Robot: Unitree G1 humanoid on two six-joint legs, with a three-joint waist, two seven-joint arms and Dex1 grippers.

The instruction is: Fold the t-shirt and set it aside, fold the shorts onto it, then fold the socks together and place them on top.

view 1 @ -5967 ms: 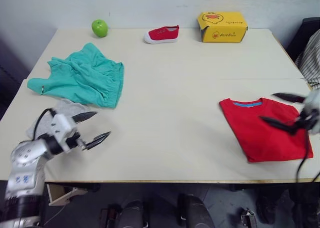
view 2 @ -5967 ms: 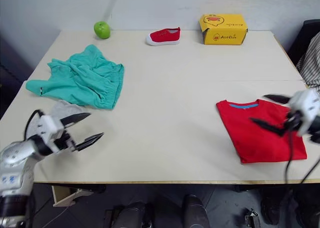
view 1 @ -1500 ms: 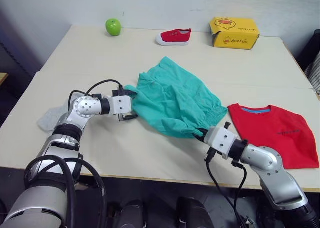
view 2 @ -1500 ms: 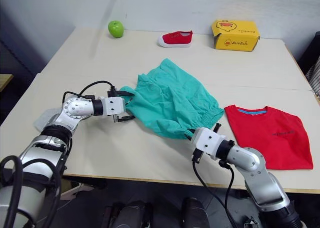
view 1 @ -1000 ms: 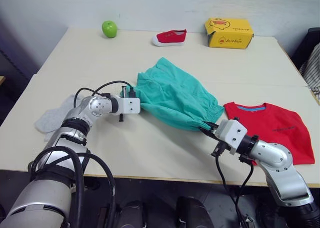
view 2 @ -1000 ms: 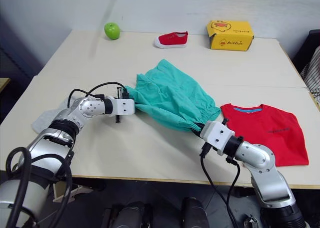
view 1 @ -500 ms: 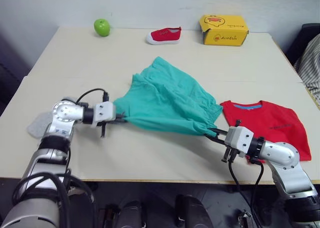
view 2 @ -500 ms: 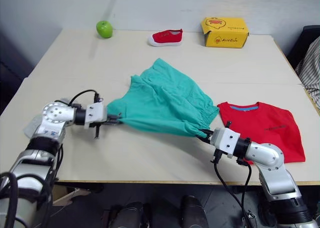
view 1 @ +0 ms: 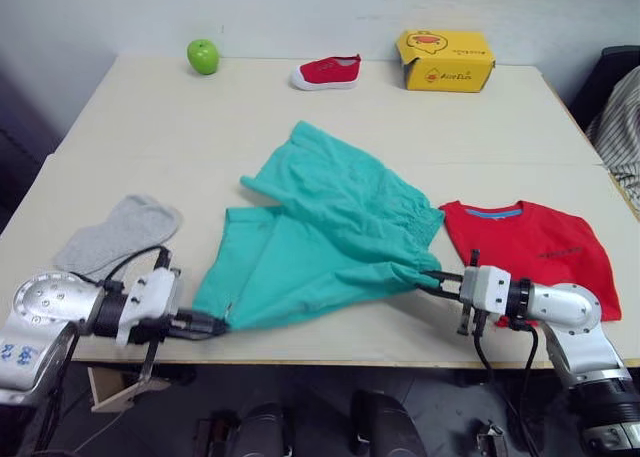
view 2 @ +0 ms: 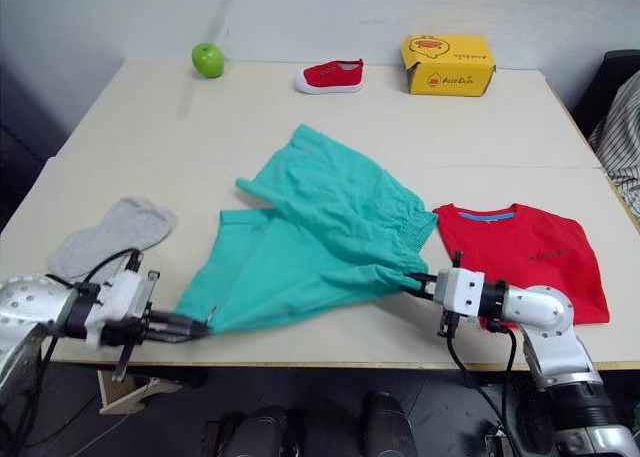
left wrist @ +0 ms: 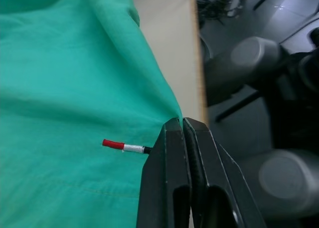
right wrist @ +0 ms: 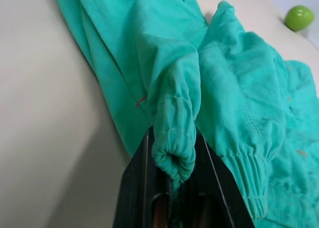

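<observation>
- I stand at a pale, matte beige table (view 1: pixel 330 107) that meets a plain light wall; its near edge runs just under my two arms.
- My left gripper (view 2: pixel 196 327) is clenched flat on a hem corner of the shorts (view 1: pixel 330 237) at the near edge, the jaws pressed together with thin cloth between them; a small red-and-white tag (left wrist: pixel 122 146) pokes out beside the fingertips.
- My right gripper (view 1: pixel 437 280) grasps the gathered elastic waistband, a rolled, puckered lip of cloth bulging up between the black fingers.
- Between the two grips the teal-green fabric is drawn into a slanting sheet; beyond it the far leg lies in soft creased folds, its tip pointing toward the wall.
- To do this step well, I judge I should keep even tension on both corners, lay the cloth flat, then fold one half cleanly over the other so the edges meet; the fabric looks limp and light, so a slack pull would let it bunch.
- The folded t-shirt (view 1: pixel 535 257), a bright red rectangle with a blue collar band, lies just beside my right gripper, touching the waistband's edge; the shorts should end on it.
- The light grey knit socks (view 1: pixel 118 234) lie flat near my left arm, apart from the shorts.
- Along the far side stand a green apple (view 1: pixel 202 55), a small red shoe (view 1: pixel 325 71) and a yellow cardboard box (view 1: pixel 445 60).
</observation>
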